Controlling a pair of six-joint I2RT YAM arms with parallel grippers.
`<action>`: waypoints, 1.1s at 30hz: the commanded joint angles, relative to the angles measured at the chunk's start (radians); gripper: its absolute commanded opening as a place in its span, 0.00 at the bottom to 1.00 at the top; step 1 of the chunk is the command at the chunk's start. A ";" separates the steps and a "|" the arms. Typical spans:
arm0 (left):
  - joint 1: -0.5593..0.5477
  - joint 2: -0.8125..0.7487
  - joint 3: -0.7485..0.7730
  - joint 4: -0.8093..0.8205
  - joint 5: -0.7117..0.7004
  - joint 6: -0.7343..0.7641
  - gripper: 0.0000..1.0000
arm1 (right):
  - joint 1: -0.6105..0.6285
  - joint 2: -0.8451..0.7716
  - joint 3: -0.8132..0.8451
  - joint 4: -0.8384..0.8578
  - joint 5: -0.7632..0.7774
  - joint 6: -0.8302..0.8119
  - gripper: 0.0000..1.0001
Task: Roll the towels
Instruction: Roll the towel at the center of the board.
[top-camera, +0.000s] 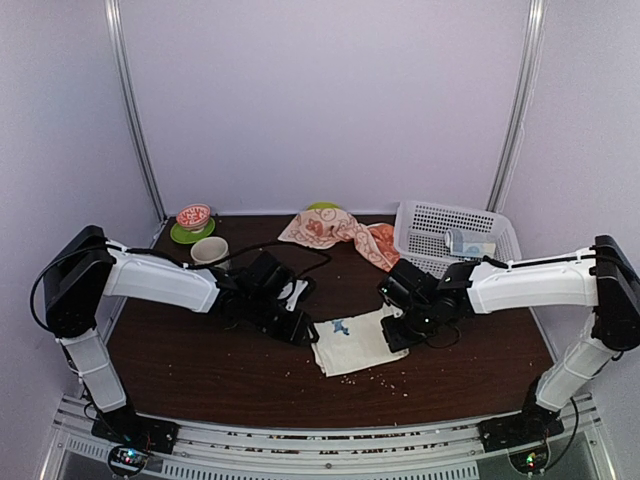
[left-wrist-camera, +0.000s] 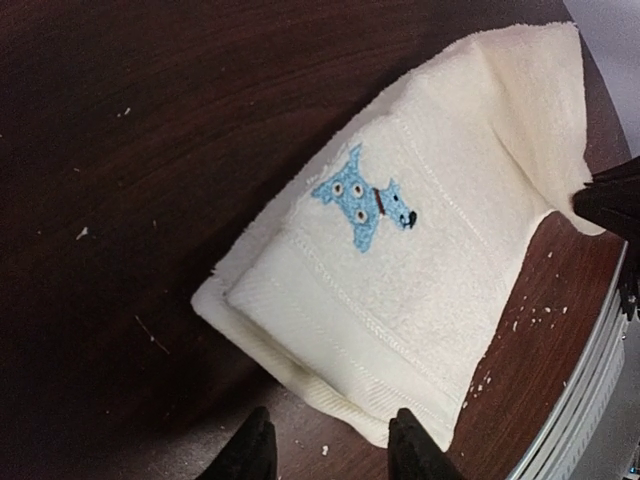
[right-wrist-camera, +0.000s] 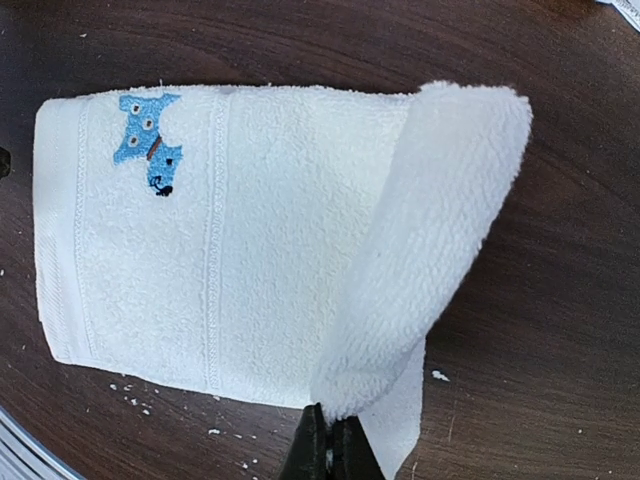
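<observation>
A folded cream-white towel (top-camera: 354, 340) with a small blue dog figure lies flat on the dark table between the two arms. My right gripper (right-wrist-camera: 331, 448) is shut on the towel's (right-wrist-camera: 240, 250) right edge and holds that edge lifted and curled over. My left gripper (left-wrist-camera: 325, 445) stands open just short of the towel's (left-wrist-camera: 420, 250) near edge, with nothing between its fingers. A peach-orange and cream printed towel (top-camera: 338, 231) lies crumpled at the back of the table.
A white perforated basket (top-camera: 428, 222) with a pale blue-white packet (top-camera: 470, 244) stands at the back right. A red patterned bowl (top-camera: 193, 215) on a green saucer and a cream cup (top-camera: 209, 250) sit at the back left. Crumbs dot the tabletop near the towel.
</observation>
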 joint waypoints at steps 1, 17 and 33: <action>-0.001 0.017 0.024 0.047 0.026 -0.006 0.39 | 0.004 0.022 0.012 0.047 -0.020 -0.009 0.00; -0.001 0.027 0.106 0.035 0.053 -0.010 0.38 | -0.011 0.111 -0.046 0.244 -0.121 -0.008 0.00; -0.007 0.165 0.250 0.155 0.188 -0.110 0.38 | -0.042 0.128 -0.149 0.376 -0.228 0.009 0.15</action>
